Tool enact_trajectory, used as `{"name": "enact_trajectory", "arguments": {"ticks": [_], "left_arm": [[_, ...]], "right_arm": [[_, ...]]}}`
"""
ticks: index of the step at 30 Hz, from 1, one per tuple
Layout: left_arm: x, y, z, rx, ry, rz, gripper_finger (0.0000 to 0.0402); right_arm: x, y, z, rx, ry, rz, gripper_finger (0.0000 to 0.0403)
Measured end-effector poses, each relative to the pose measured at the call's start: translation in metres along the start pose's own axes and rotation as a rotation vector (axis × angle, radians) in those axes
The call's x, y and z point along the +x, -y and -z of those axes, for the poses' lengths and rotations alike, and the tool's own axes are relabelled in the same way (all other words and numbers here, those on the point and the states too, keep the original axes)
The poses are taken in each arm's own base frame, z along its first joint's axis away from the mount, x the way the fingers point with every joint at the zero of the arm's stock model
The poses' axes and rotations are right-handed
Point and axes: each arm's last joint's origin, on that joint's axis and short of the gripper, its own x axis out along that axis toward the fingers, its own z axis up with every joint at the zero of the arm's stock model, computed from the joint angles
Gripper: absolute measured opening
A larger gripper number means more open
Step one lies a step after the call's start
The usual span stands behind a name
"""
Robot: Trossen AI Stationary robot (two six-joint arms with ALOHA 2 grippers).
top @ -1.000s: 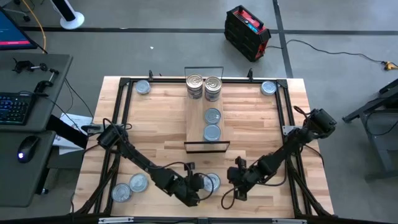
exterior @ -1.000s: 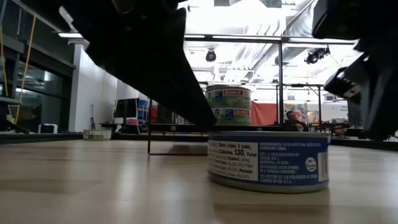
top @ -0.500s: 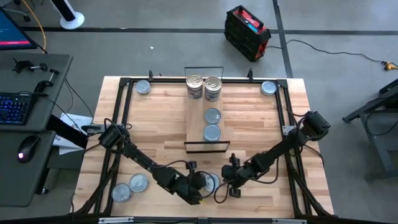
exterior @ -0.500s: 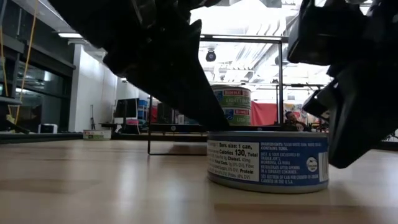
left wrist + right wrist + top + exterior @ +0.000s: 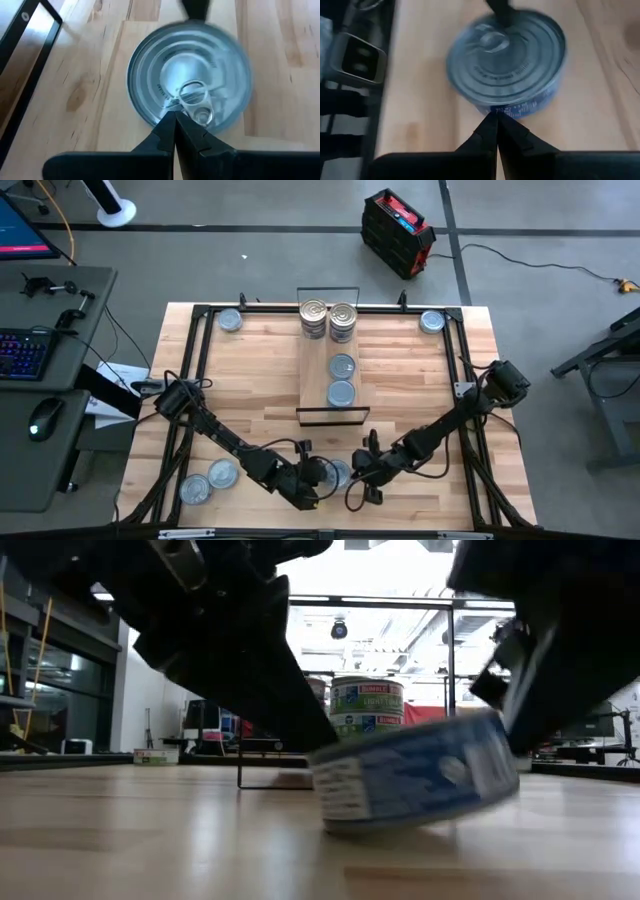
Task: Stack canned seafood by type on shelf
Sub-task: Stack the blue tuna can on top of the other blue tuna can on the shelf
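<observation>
- The long light-wood shelf (image 5: 335, 370), far centre, carries two stacked pairs of tins and two singles.
- The left gripper (image 5: 175, 125) and right gripper (image 5: 496, 122), each with fingers pressed together and holding nothing, flank one tin at the near edge.
- The flat, blue-labelled ring-pull tin (image 5: 415, 775) lay level a moment ago. Its right side is now tipped up, seemingly levered by the grippers, and it is not yet grasped.

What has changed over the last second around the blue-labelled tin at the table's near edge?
The right gripper slid in against the blue-labelled flat round tin, which now sits tilted and blurred between it and the left gripper. Both grippers are shut. The tins on the light-wood shelf stayed put.
</observation>
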Motion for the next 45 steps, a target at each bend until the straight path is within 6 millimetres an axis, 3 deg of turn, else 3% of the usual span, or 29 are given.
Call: {"name": "enact_trajectory", "arguments": {"ticks": [8,20,26,30,35,40,45], "left_arm": [[0.002,0.001,0.006,0.024,-0.025,-0.003,0.0],[-0.001,-0.006,0.013,0.042,-0.1,-0.057,0.0],[-0.022,-0.008,0.014,0.02,-0.145,-0.092,0.0],[-0.045,-0.001,0.013,0.042,-0.127,-0.078,0.0],[-0.074,-0.003,0.016,0.055,-0.125,-0.148,0.0],[-0.081,-0.011,0.016,0.038,-0.149,-0.199,0.0],[-0.077,-0.016,0.013,-0.037,-0.151,-0.209,0.0]], "right_arm": [[-0.01,-0.023,-0.034,-0.091,0.097,-0.034,0.0],[-0.017,-0.025,-0.049,-0.093,0.144,-0.008,0.0],[-0.028,-0.028,-0.049,-0.06,0.148,0.008,0.0],[-0.03,-0.032,-0.053,0.057,0.203,-0.02,0.0],[-0.035,-0.037,-0.066,0.062,0.223,-0.034,0.0002],[-0.028,-0.044,-0.094,-0.046,0.083,0.019,0.0044],[-0.003,-0.047,-0.106,-0.156,-0.058,0.133,0.0154]]}}
